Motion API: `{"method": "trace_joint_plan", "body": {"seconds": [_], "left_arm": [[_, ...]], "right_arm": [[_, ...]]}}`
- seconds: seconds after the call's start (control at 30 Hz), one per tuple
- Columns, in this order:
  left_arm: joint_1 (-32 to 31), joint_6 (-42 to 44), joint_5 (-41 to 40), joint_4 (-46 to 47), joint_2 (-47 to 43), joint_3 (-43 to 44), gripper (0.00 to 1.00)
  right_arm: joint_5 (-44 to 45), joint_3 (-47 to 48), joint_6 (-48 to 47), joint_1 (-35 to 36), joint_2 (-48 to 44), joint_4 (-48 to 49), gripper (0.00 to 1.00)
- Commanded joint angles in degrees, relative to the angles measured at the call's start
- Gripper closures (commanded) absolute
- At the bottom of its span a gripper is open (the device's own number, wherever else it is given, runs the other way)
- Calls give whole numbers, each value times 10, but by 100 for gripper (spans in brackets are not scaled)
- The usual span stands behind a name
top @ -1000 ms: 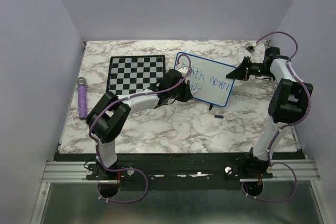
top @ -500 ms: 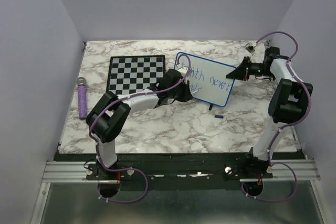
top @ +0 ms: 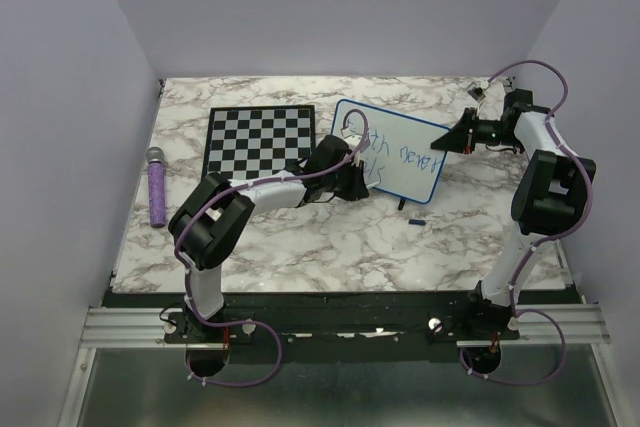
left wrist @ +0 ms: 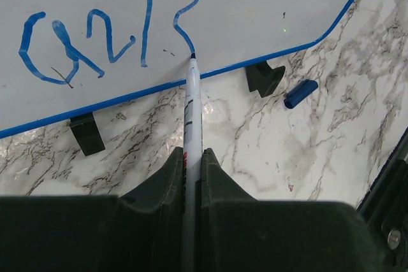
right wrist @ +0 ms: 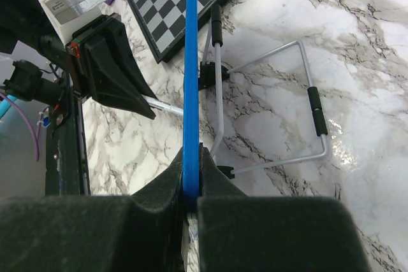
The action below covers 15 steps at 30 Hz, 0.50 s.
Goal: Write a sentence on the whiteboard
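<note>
whiteboard (top: 392,150): upper centre-right of the top view, on the counter (top: 330,237), just right of the chessboard (top: 260,139). Blue frame, face tilted toward the arms.
sentence (top: 400,152): blue handwriting in two lines on the board. Top line is partly readable from above; the left arm covers part of the lower line. The left wrist view shows strokes that read roughly "ails", the last one a curved stroke ending near the board's bottom edge.
left end effector (left wrist: 193,152): clenched on a marker (left wrist: 191,113), fingers on either side of the barrel. The marker runs straight up the middle of the wrist frame, tip touching the board at the lower end of the last stroke, just above the blue frame.
right end effector (right wrist: 192,157): clamped on the board's blue edge, which runs vertically through the wrist frame. In the top view it sits at the board's right edge.
wire stand (right wrist: 306,93): bent grey wire with black sleeves, behind the board, resting on the counter.
feet (left wrist: 86,133): two black ones under the bottom edge in the left wrist view.
cap (left wrist: 300,93): small and blue, lying on the counter near the right-hand foot, apart from the board.
purple cylinder (top: 157,187): grey round end, lying at the left of the counter, well apart from the board.
</note>
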Motion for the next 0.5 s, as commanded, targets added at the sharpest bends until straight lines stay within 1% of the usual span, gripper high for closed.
{"method": "trace_joint_plan", "body": {"seconds": [0.0,0.47], "left_arm": [[-1,10,-7,-16,10,12,100],[4,9,-63,-23,-22,-5,100]], "right_arm": [[-2,20,-22,2,6,-9,99],[0,19,-22,2,6,-10,99]]}}
